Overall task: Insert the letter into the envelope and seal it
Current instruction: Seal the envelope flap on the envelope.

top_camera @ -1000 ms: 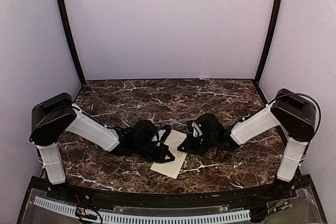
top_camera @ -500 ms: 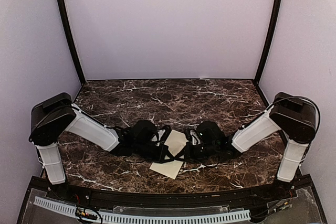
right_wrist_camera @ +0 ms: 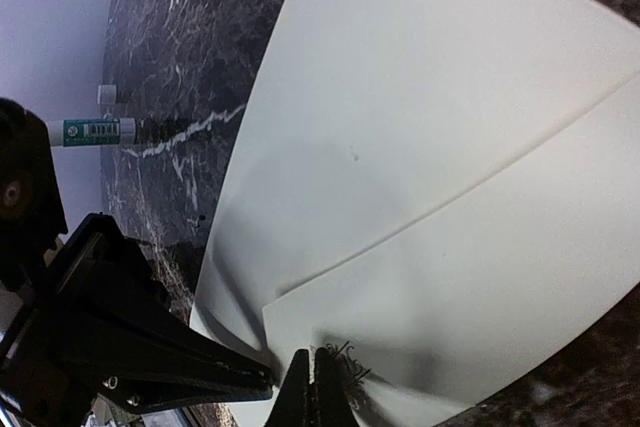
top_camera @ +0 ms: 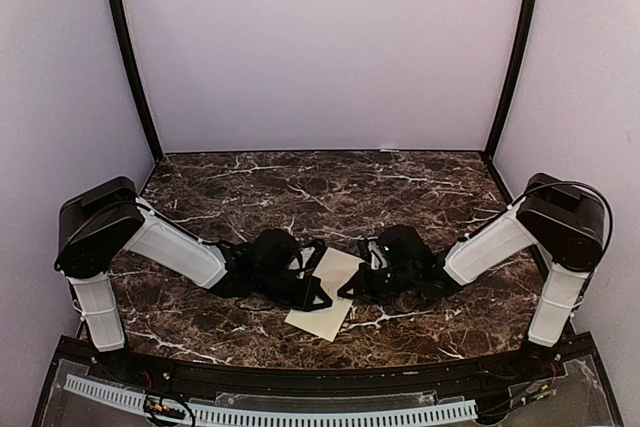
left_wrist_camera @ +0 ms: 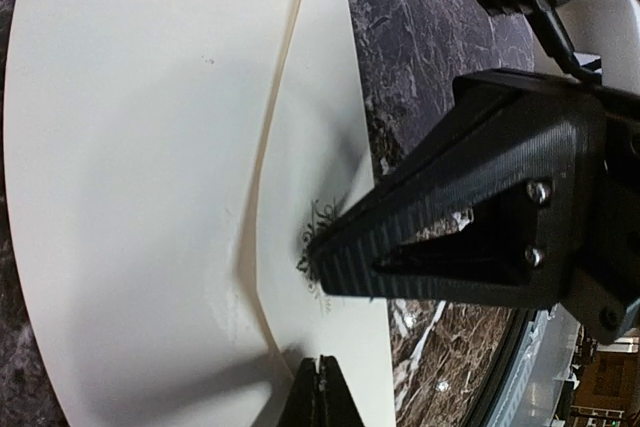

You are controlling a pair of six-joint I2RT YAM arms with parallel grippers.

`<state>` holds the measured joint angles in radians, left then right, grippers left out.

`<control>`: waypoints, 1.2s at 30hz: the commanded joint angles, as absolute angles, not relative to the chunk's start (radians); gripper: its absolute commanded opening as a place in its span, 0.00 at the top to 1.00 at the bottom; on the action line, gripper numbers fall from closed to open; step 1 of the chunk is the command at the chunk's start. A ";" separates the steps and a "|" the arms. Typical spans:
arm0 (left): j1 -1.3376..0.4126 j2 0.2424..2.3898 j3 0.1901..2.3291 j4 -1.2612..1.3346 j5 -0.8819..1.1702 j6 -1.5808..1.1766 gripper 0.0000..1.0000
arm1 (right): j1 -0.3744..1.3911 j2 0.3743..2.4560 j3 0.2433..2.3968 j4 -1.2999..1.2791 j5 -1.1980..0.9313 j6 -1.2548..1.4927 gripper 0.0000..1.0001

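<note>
Flat on the dark marble worktop (top_camera: 250, 187), near its front edge and between the two arms: the envelope (top_camera: 322, 315), triangular flap (left_wrist_camera: 322, 97) folded down over the body, small ornamental mark (left_wrist_camera: 318, 239) at the flap's tip. No sign of the letter as a separate sheet, so likely inside, though impossible to confirm from these views. Jaws of the left gripper (left_wrist_camera: 320, 377) pressed together on nothing, tips down on the paper just beside the mark. Jaws of the right gripper (right_wrist_camera: 314, 372) likewise closed and empty, apparently touching the flap at the same spot from the opposite side. Judged to be the sealing step, pressing rather than gripping. Thin, light paper, quick to bend or crease, likely to skate over polished stone under any sideways push, and apt to spring up at the flap once let go. Best handled by pressure from above, not by a pinch — pin the flap's tip with one closed tip, stroke outward along its edges with the other, and keep the force gentle to avoid scuffing or dog-earing a corner. For any lift, look to an edge or corner. Well apart on the stone, a small white tube (right_wrist_camera: 90, 130) with a green label.
</note>
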<state>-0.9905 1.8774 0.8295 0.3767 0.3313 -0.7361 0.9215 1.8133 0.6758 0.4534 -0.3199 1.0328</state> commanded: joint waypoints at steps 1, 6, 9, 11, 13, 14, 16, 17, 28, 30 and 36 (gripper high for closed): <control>-0.994 1.898 0.780 0.223 0.284 -0.716 1.00 | 0.868 1.836 0.677 0.372 -0.234 1.020 1.00; -0.994 1.898 0.780 0.224 0.288 -0.718 1.00 | 0.856 1.857 0.685 0.383 -0.235 1.014 1.00; -0.994 1.898 0.781 0.224 0.289 -0.719 1.00 | 0.860 1.865 0.689 0.389 -0.263 1.008 1.00; -0.994 1.899 0.783 0.225 0.290 -0.717 1.00 | 0.871 1.869 0.691 0.395 -0.282 1.008 1.00; -0.994 1.898 0.786 0.223 0.287 -0.714 1.00 | 0.888 1.874 0.696 0.403 -0.296 1.010 1.00; -0.995 1.898 0.786 0.222 0.287 -0.715 1.00 | 0.897 1.878 0.698 0.410 -0.303 1.015 1.00; -0.994 1.898 0.788 0.221 0.285 -0.714 1.00 | 0.917 1.887 0.703 0.423 -0.313 1.026 1.00; -0.995 1.898 0.788 0.220 0.285 -0.714 1.00 | 0.931 1.891 0.707 0.430 -0.316 1.035 1.00; -0.994 1.896 0.788 0.209 0.278 -0.708 1.00 | 0.980 1.910 0.747 0.415 -0.308 1.048 1.00; -0.994 1.895 0.788 0.209 0.278 -0.709 1.00 | 0.977 1.910 0.747 0.404 -0.293 1.048 1.00; -0.995 1.893 0.784 0.210 0.278 -0.713 1.00 | 0.936 1.898 0.736 0.407 -0.256 1.053 1.00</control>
<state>-0.9913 1.8751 0.8276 0.3756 0.3294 -0.7265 0.9611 1.8816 0.7475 0.4828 -0.3031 1.0523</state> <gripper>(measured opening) 0.008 0.002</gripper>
